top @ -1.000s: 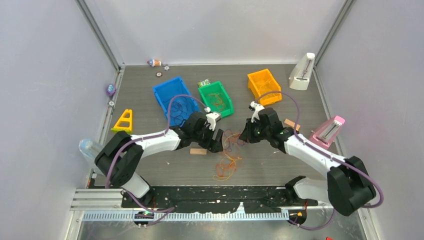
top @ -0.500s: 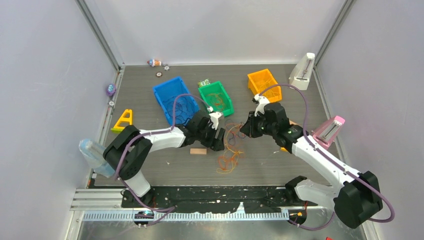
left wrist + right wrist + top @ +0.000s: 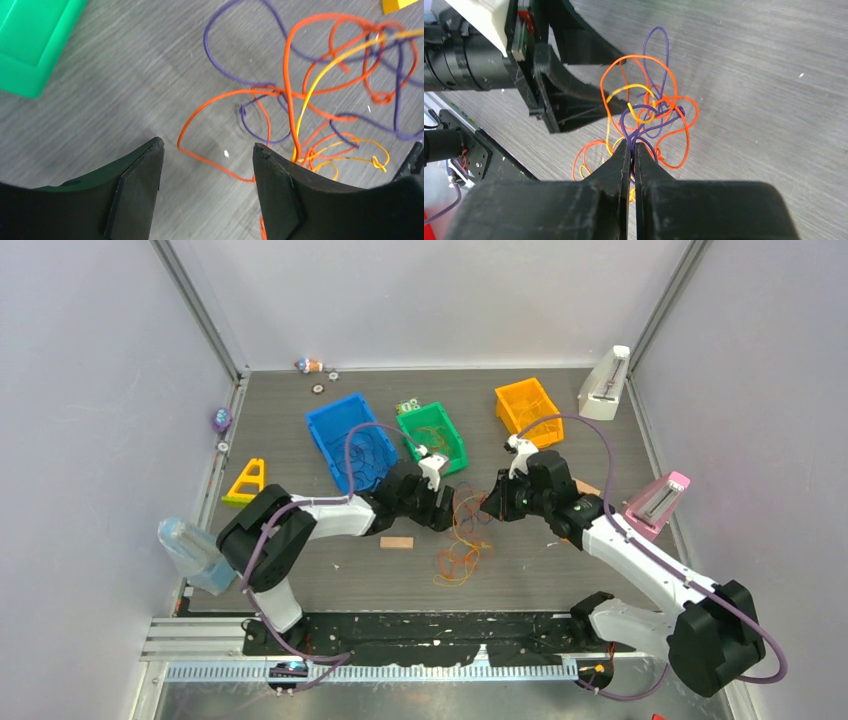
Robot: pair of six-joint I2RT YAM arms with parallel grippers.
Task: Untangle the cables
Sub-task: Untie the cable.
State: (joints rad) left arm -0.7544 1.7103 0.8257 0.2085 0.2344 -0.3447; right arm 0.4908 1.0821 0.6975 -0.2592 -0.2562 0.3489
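The cables (image 3: 466, 512) are thin orange, yellow and purple strands tangled at the table's middle, with loose orange loops (image 3: 455, 565) trailing toward me. My right gripper (image 3: 488, 506) is shut on purple strands of the tangle; in the right wrist view the jaws (image 3: 632, 145) pinch them and the loops (image 3: 649, 107) spread beyond. My left gripper (image 3: 446, 514) is open just left of the tangle. In the left wrist view its fingers (image 3: 207, 150) straddle one orange loop lying on the table, and the cables (image 3: 300, 95) lie ahead to the right.
A blue bin (image 3: 345, 440), a green bin (image 3: 432, 437) and an orange bin (image 3: 527, 410) stand behind the arms. A wooden block (image 3: 396, 542) lies under the left arm. A yellow triangle (image 3: 248, 482) and a bottle (image 3: 190, 552) are at the left; white (image 3: 605, 385) and pink (image 3: 655, 502) stands are at the right.
My left gripper has moved right and slightly back, up to the tangle. My right gripper has risen slightly with the strands; the tangle has drawn up between the two grippers.
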